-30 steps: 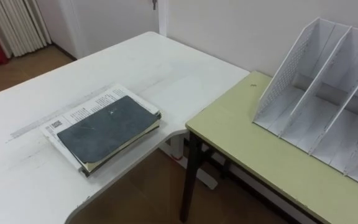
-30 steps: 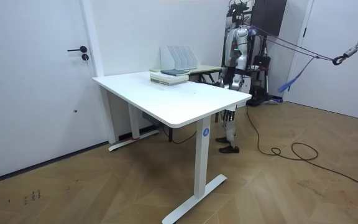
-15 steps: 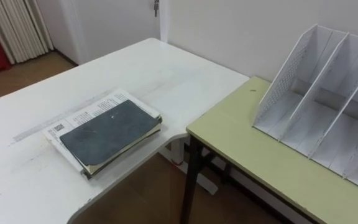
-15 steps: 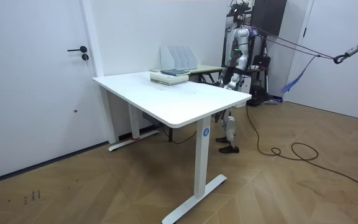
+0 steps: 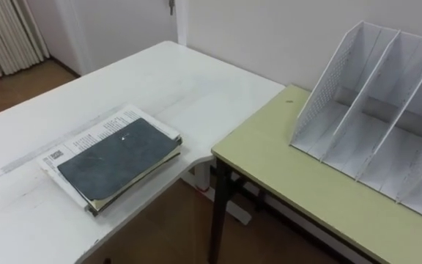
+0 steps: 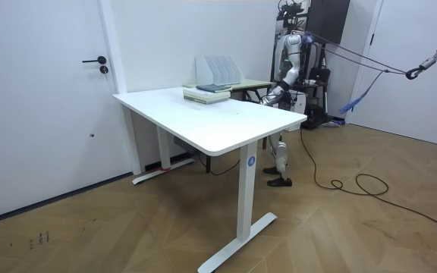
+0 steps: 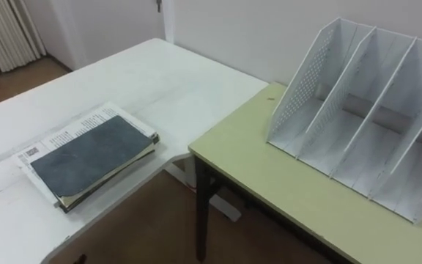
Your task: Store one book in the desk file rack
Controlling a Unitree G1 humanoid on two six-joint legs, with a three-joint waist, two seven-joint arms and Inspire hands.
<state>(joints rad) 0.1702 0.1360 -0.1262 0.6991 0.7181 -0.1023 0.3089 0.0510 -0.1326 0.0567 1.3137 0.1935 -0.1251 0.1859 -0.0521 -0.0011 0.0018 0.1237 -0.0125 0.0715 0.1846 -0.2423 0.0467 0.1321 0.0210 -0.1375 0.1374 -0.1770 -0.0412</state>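
A dark grey book lies on top of a small stack with a printed white cover beneath, near the corner of the white table. To its right, the white file rack with several upright slots stands on the pale green desk, slots bare. In the room view I stand behind the white table's far corner, facing the stack and the rack. My left hand reaches forward at table height, too small to read.
The white table meets the green desk near the wall, with wooden floor showing below. A wall runs right behind the rack. In the room view, a door is at the left and a cable lies on the floor at the right.
The eye view has shifted slightly, so book and rack sit a little further left. In the room view my forward arm has risen a little toward the table.
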